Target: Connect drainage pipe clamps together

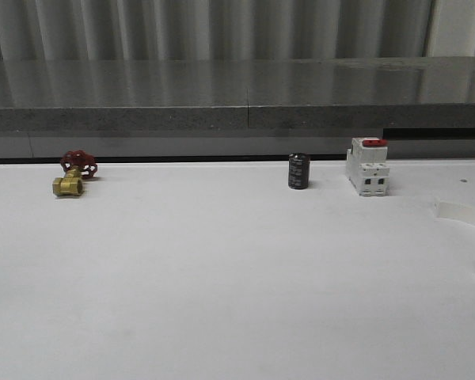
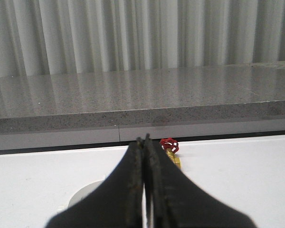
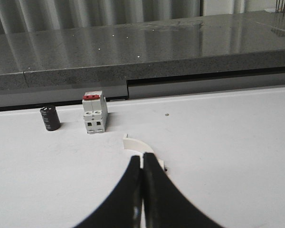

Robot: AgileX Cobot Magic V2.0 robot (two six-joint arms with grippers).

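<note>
Front view, clamp half (image 1: 461, 212) right, valve (image 1: 74, 175) left

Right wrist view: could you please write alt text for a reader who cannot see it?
The right hand, its black fingers pressed together, points over a white table at a white curved pipe clamp lying just beyond the fingertips. Farther back stand a white block with a red top and a black cylinder.
</note>
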